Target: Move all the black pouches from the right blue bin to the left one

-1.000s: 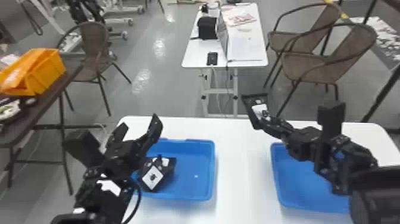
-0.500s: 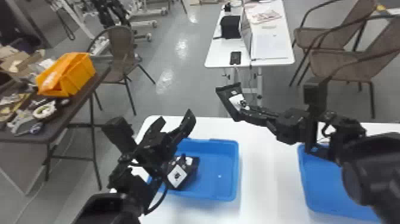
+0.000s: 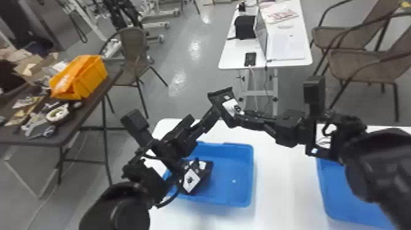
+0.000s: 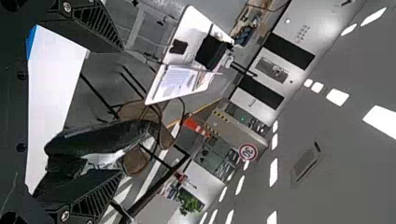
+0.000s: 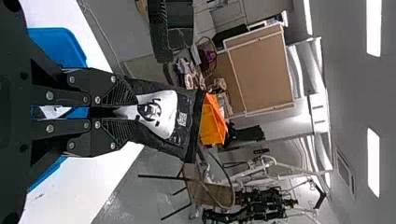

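Head view: right hand [image 3: 242, 116] grips 1 black pouch [image 3: 224, 101]; left hand [image 3: 204, 113], spread open, is close by.

bright indoor light, glowing ceiling lights [image 5: 373, 158], glare on grey floor [image 3: 177, 84]

Both the left arm [image 3: 114, 205] and the right arm [image 3: 376, 162] are black, with bulky rounded casings and a squarish block [image 3: 314, 88] near the wrist. A thin black cable [image 3: 171, 197] curves beside the left one. Ridges and silvery round screws mark the right gripper's [image 3: 241, 115] black fingers [image 5: 119, 93].
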### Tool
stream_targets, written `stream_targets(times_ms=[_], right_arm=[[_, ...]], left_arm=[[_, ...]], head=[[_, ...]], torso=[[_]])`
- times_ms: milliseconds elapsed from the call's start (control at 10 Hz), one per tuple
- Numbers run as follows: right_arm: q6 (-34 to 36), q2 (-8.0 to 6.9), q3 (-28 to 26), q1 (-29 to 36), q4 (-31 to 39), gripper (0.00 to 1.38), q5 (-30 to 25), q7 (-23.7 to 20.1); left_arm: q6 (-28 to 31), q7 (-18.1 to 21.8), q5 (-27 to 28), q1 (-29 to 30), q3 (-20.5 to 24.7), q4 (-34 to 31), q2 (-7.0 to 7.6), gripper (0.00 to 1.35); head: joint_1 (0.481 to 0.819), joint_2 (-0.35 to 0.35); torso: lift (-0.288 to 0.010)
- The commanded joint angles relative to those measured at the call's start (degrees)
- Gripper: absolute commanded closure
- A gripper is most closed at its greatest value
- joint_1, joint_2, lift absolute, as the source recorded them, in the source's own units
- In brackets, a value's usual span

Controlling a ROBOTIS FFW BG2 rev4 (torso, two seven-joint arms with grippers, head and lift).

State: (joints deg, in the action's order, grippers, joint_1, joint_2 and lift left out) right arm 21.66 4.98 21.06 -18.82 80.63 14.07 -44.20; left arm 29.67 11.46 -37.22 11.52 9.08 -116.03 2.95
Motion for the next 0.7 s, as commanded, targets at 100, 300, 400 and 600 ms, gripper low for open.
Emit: stream_targets(times_ms=[100,300,400,600], right_arm=[[0.0,0.03,1.6,-1.1,-0.6,1.07,1.0,-0.1],[0.0,0.03,3.4,-2.4,-1.9,1.07,2.8,-0.4],[0.0,0.03,4.3,-2.8,-2.8,1.07,4.4,-0.5],[0.0,0.03,4.9,-3.0,-3.1,1.07,4.6,-0.6]], left_arm=[[2.6,1.0,-4.8,-1.3,-0.3,1.2,0.13,0.1],[3.2,1.9,-6.0,-2.2,-1.4,2.3,0.74,0.1],[3.2,2.2,-5.9,-2.6,-1.9,2.6,1.01,0.11],[3.2,2.2,-5.9,-2.6,-2.0,3.0,1.01,0.29]], head=[[0.695,0.27],[0.695,0.263],[0.695,0.262],[0.695,0.267]], torso=[[0.01],[0.01],[0.01],[0.01]])
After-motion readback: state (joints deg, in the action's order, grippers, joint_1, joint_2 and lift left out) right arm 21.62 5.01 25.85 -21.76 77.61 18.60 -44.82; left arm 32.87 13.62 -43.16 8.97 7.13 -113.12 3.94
